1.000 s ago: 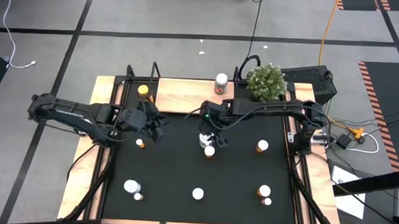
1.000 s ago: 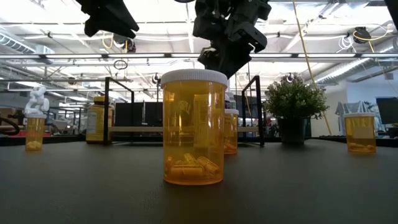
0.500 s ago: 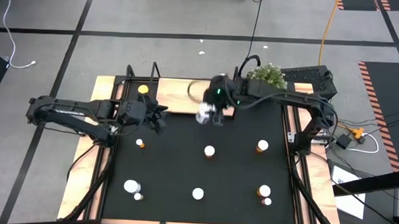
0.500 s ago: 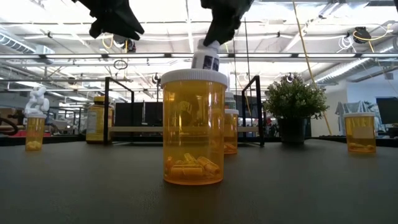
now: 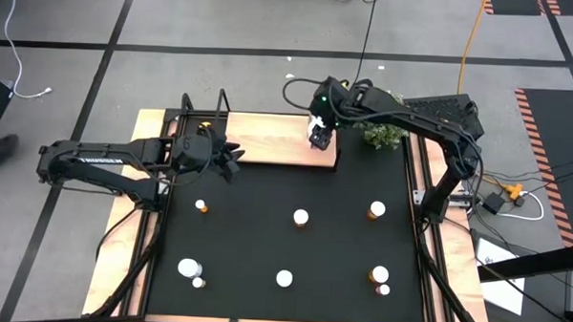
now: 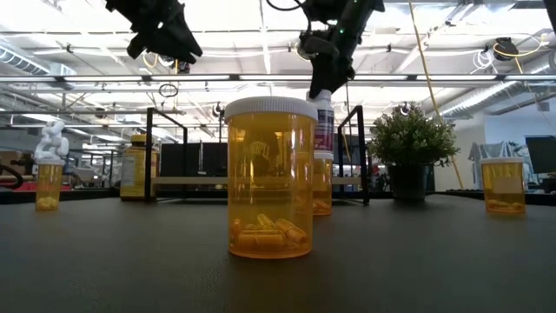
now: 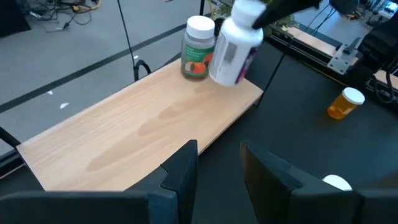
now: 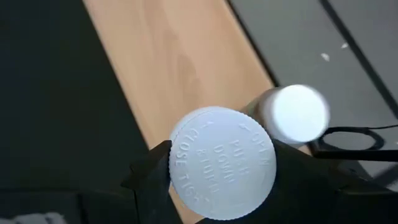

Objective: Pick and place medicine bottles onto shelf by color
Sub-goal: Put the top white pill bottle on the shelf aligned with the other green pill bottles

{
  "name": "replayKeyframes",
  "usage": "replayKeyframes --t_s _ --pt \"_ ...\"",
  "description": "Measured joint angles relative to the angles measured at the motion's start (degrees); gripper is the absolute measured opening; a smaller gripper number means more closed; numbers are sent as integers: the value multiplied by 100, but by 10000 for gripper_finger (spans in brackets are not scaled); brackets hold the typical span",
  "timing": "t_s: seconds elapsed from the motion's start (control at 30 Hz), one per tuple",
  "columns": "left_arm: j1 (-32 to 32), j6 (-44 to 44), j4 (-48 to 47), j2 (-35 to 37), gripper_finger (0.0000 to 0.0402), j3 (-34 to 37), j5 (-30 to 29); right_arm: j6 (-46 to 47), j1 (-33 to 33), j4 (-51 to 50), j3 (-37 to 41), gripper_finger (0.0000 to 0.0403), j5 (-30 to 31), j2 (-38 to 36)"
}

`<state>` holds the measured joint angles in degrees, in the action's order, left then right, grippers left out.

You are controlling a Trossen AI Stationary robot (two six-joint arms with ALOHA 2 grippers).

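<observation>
Shelf at the table's back edge, bottles spread before it
The shelf [image 5: 268,136] lies behind the mat [image 5: 283,247]; a plant [image 5: 388,131] stands right of the shelf; the right hand [image 5: 318,132] holds a bottle [image 7: 235,46] over its right end

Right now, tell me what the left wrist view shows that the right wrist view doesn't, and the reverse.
Left wrist view only: the carried white bottle seen from the side, tilted above the shelf, its label visible; an amber bottle standing on the black mat; the left gripper, open. Right wrist view only: the embossed cap, clamped by the right gripper. Both: the shelf and the white-capped bottle standing on it.
</observation>
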<state>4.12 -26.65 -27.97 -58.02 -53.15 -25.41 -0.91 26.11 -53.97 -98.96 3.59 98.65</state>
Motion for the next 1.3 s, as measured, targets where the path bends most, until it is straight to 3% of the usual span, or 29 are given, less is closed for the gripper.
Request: replayKeyframes --t_s 0.23,0.63,0.97,1.17,1.3 --pt "0 410 376 -2 122 0 2 301 36 707 704 239 -39 2" --pt "0 557 446 -2 122 0 2 229 131 992 1025 242 -166 -9" --pt "-2 551 416 -2 122 2 2 195 103 1149 1043 314 -225 -85" --pt "-7 352 418 -2 122 2 2 421 102 1212 1043 339 -224 -547" --pt "-73 365 437 22 122 4 2 381 33 991 1043 339 -289 -1248"
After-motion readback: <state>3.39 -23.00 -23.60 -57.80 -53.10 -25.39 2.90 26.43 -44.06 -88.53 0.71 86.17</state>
